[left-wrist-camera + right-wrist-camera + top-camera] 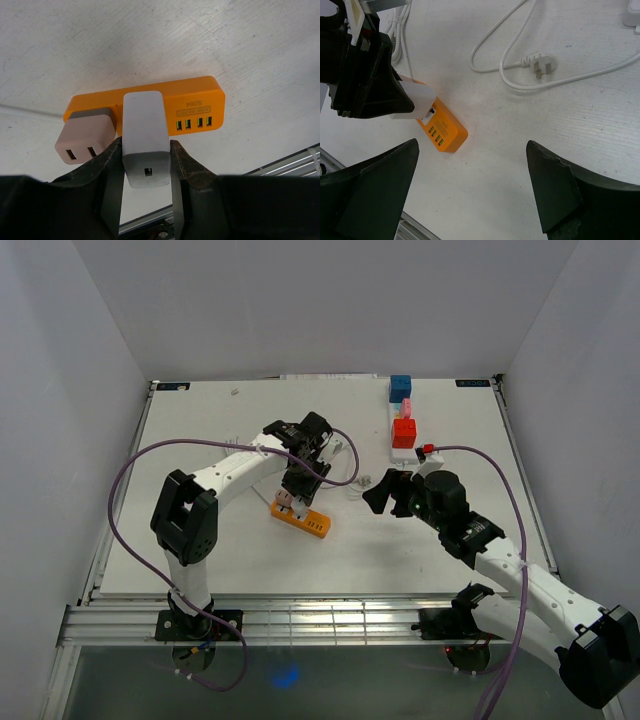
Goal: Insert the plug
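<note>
An orange power strip (304, 520) lies on the white table, also in the left wrist view (192, 97) and the right wrist view (447, 132). My left gripper (292, 492) is shut on a white plug adapter (145, 137) whose far end meets the strip's top face. A pinkish adapter (84, 135) sits in the strip beside it. The white adapter also shows in the right wrist view (417, 102). My right gripper (378, 493) is open and empty, to the right of the strip; its fingers (555, 185) hang above bare table.
A loose white cable with a three-pin plug (540, 66) lies on the table right of the strip. A white power strip with a blue block (401, 387), a pink block and a red block (404, 432) stands at the back right. The table's front rail (300, 618) is near.
</note>
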`<control>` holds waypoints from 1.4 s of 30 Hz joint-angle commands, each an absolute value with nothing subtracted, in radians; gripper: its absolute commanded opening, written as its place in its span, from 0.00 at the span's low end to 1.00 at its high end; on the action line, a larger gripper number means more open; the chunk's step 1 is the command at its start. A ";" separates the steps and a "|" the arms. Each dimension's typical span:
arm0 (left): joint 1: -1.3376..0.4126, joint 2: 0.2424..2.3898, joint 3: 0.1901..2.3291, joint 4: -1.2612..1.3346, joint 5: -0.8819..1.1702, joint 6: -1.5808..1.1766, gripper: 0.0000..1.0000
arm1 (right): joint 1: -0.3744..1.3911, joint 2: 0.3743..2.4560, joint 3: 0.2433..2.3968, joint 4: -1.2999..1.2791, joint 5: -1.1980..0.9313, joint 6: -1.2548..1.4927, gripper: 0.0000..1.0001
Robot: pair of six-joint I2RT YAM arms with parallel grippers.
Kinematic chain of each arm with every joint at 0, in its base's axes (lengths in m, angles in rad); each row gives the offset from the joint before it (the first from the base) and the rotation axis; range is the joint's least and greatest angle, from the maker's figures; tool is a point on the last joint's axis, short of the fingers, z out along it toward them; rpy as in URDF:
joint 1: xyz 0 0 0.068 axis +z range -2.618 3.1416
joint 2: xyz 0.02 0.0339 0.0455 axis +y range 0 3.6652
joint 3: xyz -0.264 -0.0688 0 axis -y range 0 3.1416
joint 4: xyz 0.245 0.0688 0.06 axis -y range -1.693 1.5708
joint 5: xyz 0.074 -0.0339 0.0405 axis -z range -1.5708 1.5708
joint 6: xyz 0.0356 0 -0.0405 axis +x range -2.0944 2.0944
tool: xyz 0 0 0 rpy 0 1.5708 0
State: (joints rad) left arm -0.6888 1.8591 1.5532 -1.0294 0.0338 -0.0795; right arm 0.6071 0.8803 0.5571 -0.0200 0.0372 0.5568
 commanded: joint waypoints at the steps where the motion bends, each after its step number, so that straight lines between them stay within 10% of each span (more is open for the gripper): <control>1: -0.684 1.876 1.555 -1.029 0.018 -0.080 0.00 | 0.609 0.859 0.543 0.018 0.029 0.541 0.93; 23: -0.683 1.913 1.539 -0.933 0.055 0.026 0.00 | 0.607 0.870 0.503 0.083 -0.040 0.523 0.99; 29: -0.684 1.891 1.555 -0.930 0.018 0.009 0.31 | 0.607 0.890 0.517 0.097 -0.055 0.523 0.99; 42: -0.684 1.858 1.640 -0.931 0.015 -0.032 0.52 | 0.607 0.891 0.541 0.084 -0.058 0.512 0.99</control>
